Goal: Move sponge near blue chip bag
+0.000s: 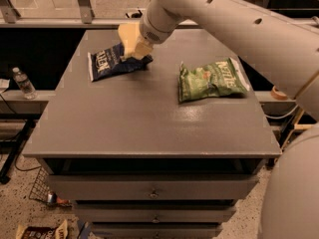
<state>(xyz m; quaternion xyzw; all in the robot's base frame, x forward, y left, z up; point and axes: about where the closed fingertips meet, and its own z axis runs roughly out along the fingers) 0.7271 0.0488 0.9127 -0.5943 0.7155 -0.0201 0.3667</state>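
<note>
The blue chip bag (110, 61) lies flat on the far left part of the grey table (149, 118). The pale yellow sponge (127, 35) sits tilted at the bag's far right corner, released from my gripper (138, 49). The gripper reaches down from the white arm (209, 14), which comes in from the upper right. Its pale fingers (143, 50) hang just over the bag's right end. I cannot tell whether the sponge touches the bag or the table.
A green chip bag (212, 79) lies on the right side of the table. A water bottle (24, 82) stands on a low ledge to the left. Drawers (154, 190) sit under the table's front edge.
</note>
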